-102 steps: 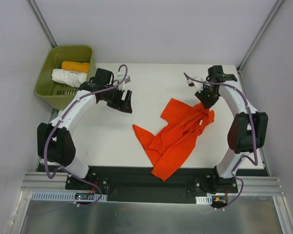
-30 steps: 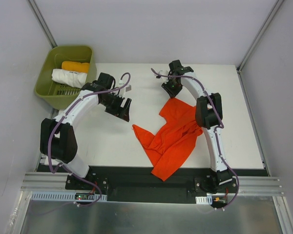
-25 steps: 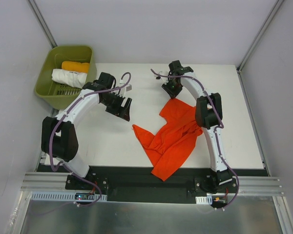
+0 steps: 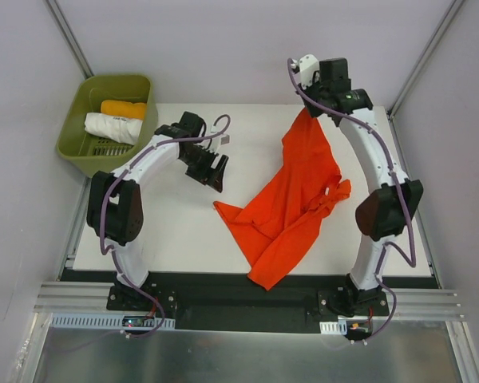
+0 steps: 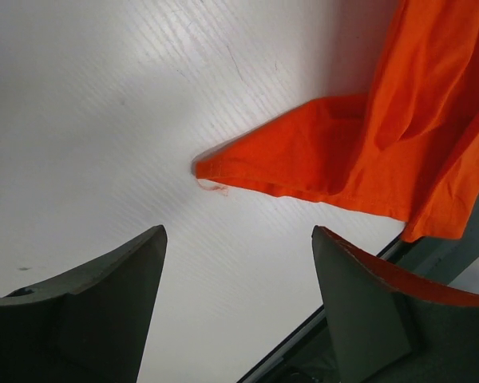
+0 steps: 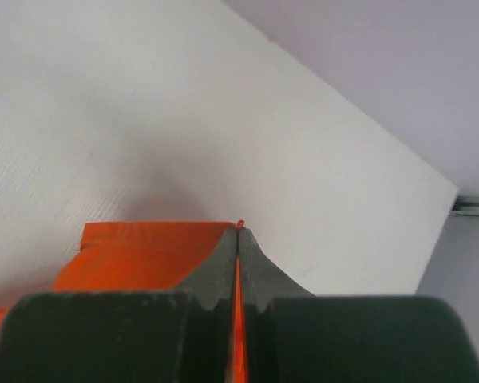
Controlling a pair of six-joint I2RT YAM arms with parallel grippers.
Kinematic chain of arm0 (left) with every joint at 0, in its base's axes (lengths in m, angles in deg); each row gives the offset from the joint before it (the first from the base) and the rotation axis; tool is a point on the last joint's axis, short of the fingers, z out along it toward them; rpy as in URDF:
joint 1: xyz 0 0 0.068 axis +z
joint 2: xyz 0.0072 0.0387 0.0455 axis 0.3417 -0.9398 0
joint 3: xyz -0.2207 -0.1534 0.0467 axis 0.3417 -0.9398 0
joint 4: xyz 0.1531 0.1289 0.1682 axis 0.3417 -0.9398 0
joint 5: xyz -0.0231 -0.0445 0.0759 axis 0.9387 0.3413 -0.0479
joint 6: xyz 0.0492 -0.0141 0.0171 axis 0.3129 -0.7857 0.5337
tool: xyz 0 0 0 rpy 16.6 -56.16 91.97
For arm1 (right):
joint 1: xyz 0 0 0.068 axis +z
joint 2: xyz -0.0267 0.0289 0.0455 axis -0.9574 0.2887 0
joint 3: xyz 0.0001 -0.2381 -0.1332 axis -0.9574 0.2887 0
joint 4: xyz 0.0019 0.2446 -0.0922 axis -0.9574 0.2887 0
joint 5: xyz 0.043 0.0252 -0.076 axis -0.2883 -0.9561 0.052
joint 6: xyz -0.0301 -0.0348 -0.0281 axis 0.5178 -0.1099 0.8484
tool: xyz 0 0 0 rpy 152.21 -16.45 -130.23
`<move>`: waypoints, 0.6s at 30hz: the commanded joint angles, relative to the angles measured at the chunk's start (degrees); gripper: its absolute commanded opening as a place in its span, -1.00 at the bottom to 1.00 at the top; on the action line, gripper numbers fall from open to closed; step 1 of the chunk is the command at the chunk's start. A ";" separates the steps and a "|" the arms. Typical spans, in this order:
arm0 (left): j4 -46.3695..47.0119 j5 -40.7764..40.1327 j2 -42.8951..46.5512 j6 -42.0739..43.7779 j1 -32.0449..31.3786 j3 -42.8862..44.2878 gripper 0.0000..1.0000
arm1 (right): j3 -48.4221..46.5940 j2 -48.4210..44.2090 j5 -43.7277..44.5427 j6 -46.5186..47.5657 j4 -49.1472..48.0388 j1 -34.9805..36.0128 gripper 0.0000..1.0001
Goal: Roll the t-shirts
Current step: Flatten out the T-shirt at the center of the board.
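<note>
One t-shirt [image 4: 291, 207] runs near-to-far, right gripper [image 6: 239, 233] pinching its far end, left gripper [image 5: 238, 235] agape

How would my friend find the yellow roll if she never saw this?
Start at the white table and go to its far left corner, where a green basket stands. Two rolled cloths lie inside; the yellow-orange roll is the one farther back, behind the white roll.
</note>
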 commanded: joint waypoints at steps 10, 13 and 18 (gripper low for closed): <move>-0.64 -8.07 -6.65 6.43 -3.56 2.40 0.39 | 8.57 -4.62 12.55 1.95 -3.17 -2.15 -0.99; -0.37 -9.04 -5.77 8.45 -3.47 0.82 0.37 | 6.99 -3.48 14.66 3.27 -3.78 -3.38 -0.99; -0.20 -8.34 -4.54 9.07 -3.47 -0.68 0.37 | 3.38 -3.47 13.96 3.89 -4.31 -5.85 -0.99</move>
